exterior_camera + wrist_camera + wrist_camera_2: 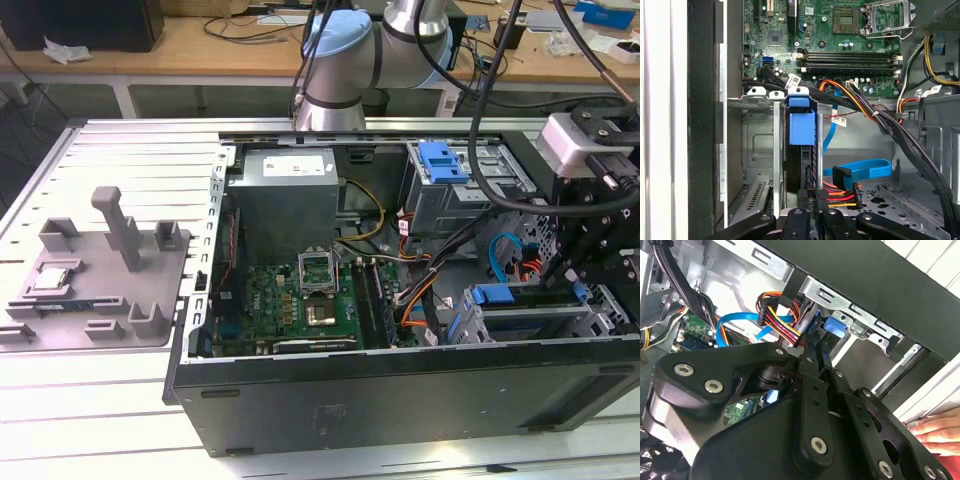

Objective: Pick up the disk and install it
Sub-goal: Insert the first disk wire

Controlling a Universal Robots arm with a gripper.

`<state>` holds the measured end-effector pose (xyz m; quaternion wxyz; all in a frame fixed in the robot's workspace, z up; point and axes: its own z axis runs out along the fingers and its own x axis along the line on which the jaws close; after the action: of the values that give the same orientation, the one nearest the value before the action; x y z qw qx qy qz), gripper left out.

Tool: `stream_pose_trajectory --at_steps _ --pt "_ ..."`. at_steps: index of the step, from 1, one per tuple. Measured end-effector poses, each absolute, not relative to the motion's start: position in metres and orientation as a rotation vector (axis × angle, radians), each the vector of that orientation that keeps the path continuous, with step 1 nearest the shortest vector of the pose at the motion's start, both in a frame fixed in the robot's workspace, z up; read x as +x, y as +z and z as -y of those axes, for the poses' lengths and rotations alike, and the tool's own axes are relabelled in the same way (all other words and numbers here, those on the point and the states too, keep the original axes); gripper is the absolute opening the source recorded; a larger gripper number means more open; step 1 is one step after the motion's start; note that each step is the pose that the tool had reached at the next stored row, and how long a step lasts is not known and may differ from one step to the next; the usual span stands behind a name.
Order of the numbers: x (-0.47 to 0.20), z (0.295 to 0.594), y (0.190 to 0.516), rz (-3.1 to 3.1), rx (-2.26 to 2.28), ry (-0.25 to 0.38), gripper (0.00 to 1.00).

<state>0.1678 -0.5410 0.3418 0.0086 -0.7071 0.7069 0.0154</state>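
Observation:
The disk (801,131) stands on edge in the drive cage (756,131) of the open computer case (400,395), its blue bracket tab uppermost. In the exterior view the disk (525,322) lies in the bay at the case's right end, with a blue tab beside it. My gripper (590,272) hangs over that bay. In both wrist views its black fingers (810,365) sit close together with almost no gap. The gripper (815,218) is at the disk's end, next to the red, orange and yellow cable plug (836,194). The blue tab (835,325) lies just beyond the fingertips.
The motherboard (300,300) fills the case's middle, with cable bundles (900,135) and blue data cables (862,169) near the cage. A blue latch (443,160) tops the far bay. A grey fixture plate (95,275) lies at the exterior view's left. A person's hand (935,430) rests outside the case.

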Motion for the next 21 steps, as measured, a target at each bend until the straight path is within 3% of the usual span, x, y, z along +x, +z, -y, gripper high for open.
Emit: stream_pose_trajectory --at_steps 21 --pt "0.1677 0.5417 0.3367 -2.208 -2.209 0.048 0.16"
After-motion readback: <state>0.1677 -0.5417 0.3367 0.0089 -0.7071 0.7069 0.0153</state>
